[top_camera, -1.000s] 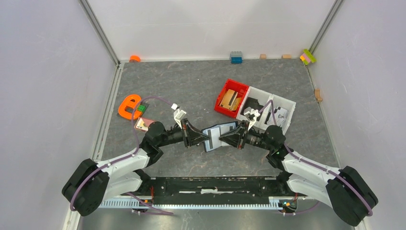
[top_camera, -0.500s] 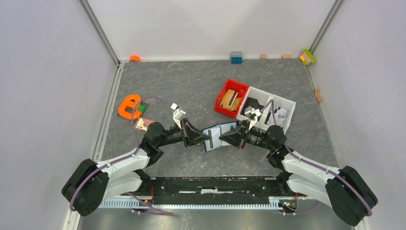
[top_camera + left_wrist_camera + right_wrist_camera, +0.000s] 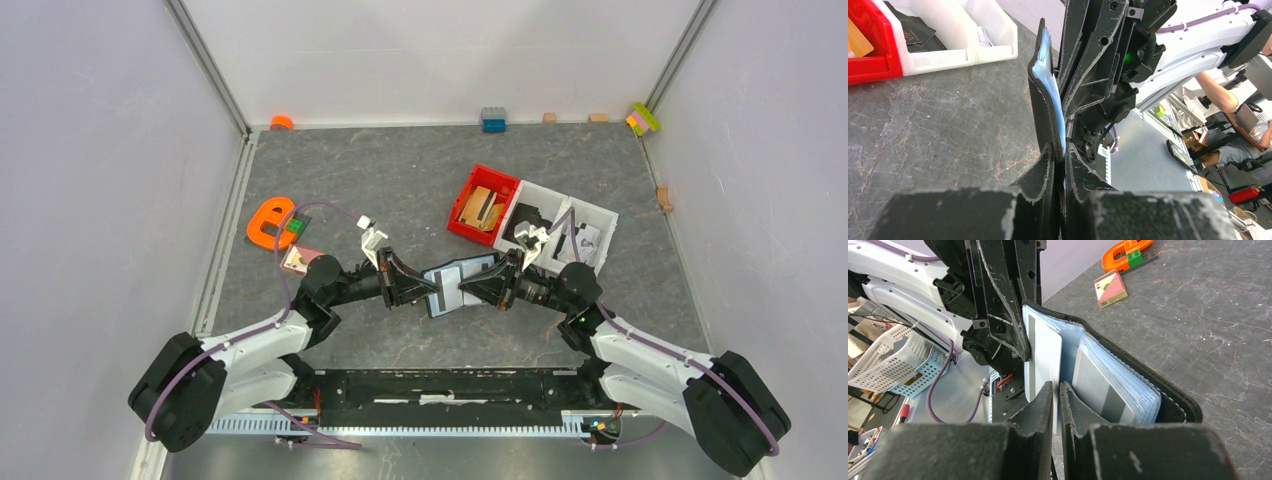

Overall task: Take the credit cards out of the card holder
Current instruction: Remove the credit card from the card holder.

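Left pincer: closed tight on the left edge of the black folding leather-like card holder; in its wrist view both fingers press the black cover and its pale blue lining between them.
Right pincer: nearly closed, with only a narrow slit between the fingers, nipping the lower edge of a greyish-white credit card with a grey stripe.
Card holder: held open and off the grey marbled tabletop, between the two pincers at the middle of the near half, pale blue inside facing up.
Striped credit card: partly drawn out of the left-hand sleeves, upright in the right wrist view, just beside the left pincer's fingers.
Second greyish credit card: seated in the right-hand sleeves of the card holder.
Small red-patterned card box: on the tabletop, left of the left arm's wrist.
Orange plastic curved piece: just behind the box, a green brick touching it.
Red plastic bin: behind the card holder, holding tan and gold flat cards.
White plastic bin: touching the red bin's right side, dark flat items inside.
Blue toy brick: at the back wall.
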`<state>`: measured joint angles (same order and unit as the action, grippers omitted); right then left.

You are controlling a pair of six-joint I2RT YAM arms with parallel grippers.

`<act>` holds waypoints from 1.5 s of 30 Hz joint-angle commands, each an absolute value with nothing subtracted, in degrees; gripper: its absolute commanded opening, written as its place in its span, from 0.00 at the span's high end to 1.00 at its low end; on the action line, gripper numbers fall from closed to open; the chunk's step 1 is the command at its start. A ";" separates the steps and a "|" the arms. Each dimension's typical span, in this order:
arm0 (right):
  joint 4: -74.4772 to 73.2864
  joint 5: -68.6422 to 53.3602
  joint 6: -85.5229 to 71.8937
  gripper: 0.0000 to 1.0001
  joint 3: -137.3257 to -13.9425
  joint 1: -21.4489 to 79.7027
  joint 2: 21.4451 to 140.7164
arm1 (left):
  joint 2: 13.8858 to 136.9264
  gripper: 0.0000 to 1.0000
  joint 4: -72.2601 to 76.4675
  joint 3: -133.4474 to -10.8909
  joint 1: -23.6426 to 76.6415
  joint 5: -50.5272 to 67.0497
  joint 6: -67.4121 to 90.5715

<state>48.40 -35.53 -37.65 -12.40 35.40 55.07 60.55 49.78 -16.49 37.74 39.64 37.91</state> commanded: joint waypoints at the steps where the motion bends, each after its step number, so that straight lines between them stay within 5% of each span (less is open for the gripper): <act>1: 49.28 -34.05 -36.98 0.86 -13.05 34.78 53.67 | 59.31 0.98 53.13 -17.67 38.15 41.48 39.65; 30: 57.00 -41.30 -40.32 0.92 -14.57 37.09 59.80 | 59.34 0.98 51.99 -17.92 38.40 40.60 38.91; 32: 57.88 -41.52 -40.55 1.00 -14.24 37.09 59.37 | 58.99 0.93 50.78 -17.93 38.41 39.70 38.38; 36: 62.51 -42.23 -42.83 1.00 -13.06 37.08 59.34 | 58.23 0.76 49.63 -17.86 38.41 38.38 37.77; 45: 57.64 -39.34 -40.65 1.00 -13.24 36.72 57.92 | 56.96 0.75 48.41 -17.60 38.41 37.53 37.11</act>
